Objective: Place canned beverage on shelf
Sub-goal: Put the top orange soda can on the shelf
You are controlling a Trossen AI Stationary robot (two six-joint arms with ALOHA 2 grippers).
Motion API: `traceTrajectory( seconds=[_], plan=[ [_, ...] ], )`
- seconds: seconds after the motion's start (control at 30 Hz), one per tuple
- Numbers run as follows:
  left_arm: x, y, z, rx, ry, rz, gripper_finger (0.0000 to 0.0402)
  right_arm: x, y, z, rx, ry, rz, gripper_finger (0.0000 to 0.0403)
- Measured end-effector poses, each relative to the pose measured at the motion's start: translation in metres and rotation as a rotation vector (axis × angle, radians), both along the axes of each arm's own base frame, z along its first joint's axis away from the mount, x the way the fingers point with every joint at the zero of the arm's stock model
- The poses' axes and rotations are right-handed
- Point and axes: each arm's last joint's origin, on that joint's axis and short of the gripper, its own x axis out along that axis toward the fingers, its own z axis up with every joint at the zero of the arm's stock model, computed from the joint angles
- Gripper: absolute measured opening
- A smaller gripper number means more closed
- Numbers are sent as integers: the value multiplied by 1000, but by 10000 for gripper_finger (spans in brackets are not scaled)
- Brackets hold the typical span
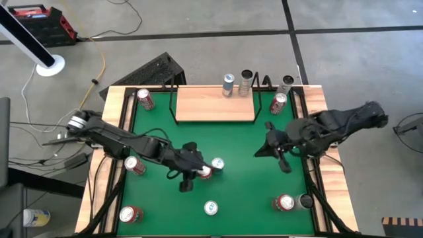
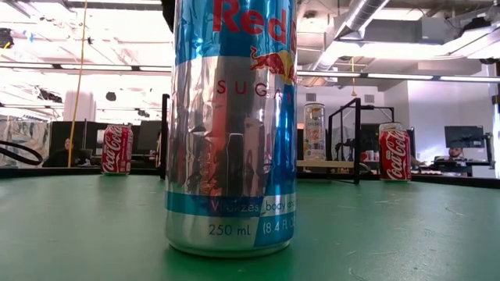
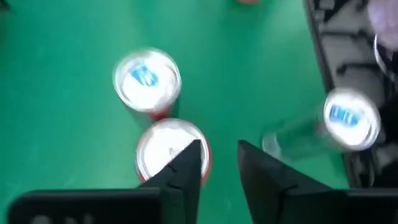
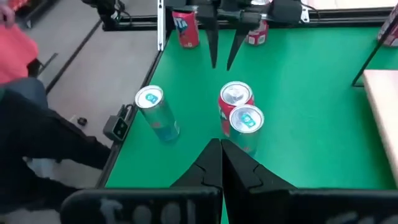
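Red cola can [image 1: 205, 172] stands mid-counter [image 1: 238, 142], touching a blue-topped can [image 1: 217, 164], well short of the shelf [image 1: 215, 104]. Left claw [image 1: 195, 173] hovers over it, fingers slightly parted, gripping nothing. Right claw [image 1: 260, 152] hangs closed and empty near the shelf.

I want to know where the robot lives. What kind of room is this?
Probably a lab or workshop: a concrete floor with loose cables, ceiling ducts, and desks with a monitor behind the green table.
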Motion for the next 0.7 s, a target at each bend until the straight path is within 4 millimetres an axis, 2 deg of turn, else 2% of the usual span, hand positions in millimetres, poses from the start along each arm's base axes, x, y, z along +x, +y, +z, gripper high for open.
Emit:
traceTrajectory(
  seconds=[0.2,0.37,0.57,0.7],
  plan=[
    [7,-2,-12,11,28,-5,191,17,5,-43,29,17,-67,21],
    [10,0,-17,115,28,36,264,31,9,-74,22,47,-73,21],
    [20,0,-29,141,28,91,333,43,13,-89,24,89,-83,21],
    [23,-2,-38,116,62,97,356,45,14,-92,20,97,-79,21]
  ],
)
